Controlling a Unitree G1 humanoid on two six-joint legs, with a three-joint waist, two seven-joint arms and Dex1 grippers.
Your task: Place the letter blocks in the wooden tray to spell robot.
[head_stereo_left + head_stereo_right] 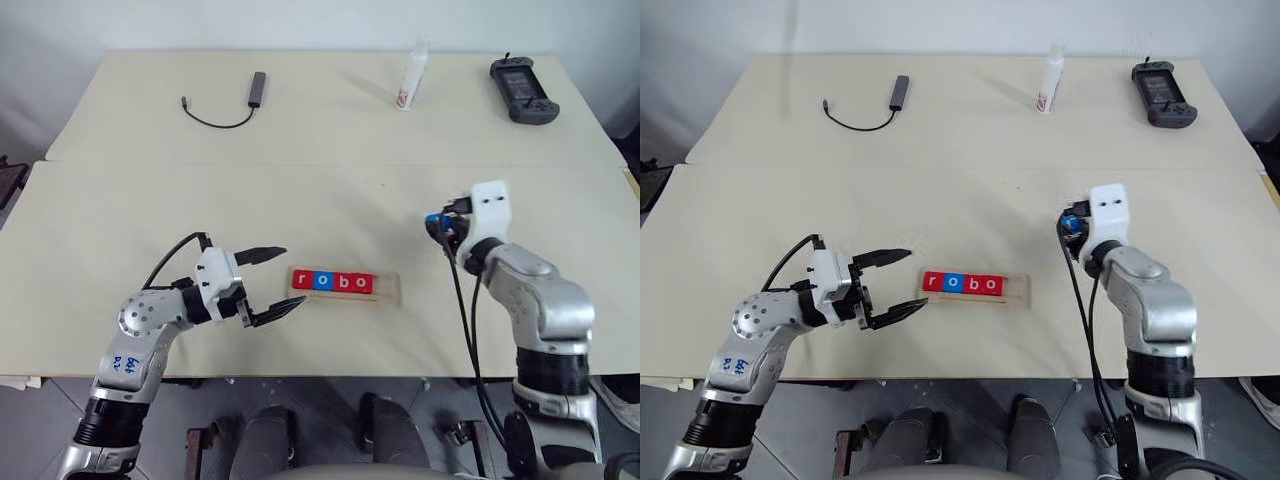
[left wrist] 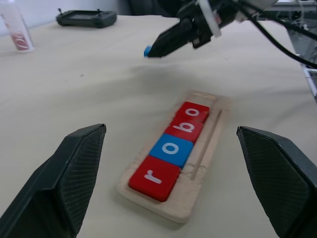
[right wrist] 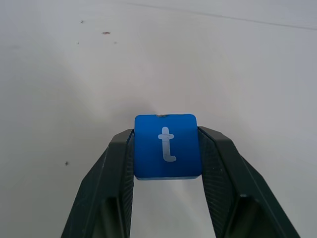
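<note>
On the near half of the table [image 1: 120, 200] sits the wooden tray [image 1: 392, 290], long axis running left-right, four letter blocks seated in it side by side and touching: red r [image 1: 302, 279], blue o [image 1: 322, 281], red b [image 1: 343, 283], red o [image 1: 363, 285], reading "robo". Slot at the tray's right end is bare wood, one tile wide. Left gripper [image 1: 272, 283] sits just beside the tray's left end, roughly level, pointing at the tray, fingers spread wide with nothing between them; left wrist view shows both pads flanking the tray without touching it. Right gripper [image 3: 167, 148] is right of the tray and a bit farther from the robot, well apart from it, off the table surface, fingers pinching the blue t block [image 3: 167, 146] by two opposite edges, letter face toward the wrist camera and upright. In the left wrist view the same block shows as a blue speck at the tip of the right gripper's fingers, beyond the tray's bare end. Far from the tray along the back edge of the table: a black cable with a small grey adapter [image 1: 258, 87] off to the left, a white bottle [image 1: 411, 78] standing roughly behind the tray's right end, and a black handheld controller [image 1: 523, 90] at the far right corner.
</note>
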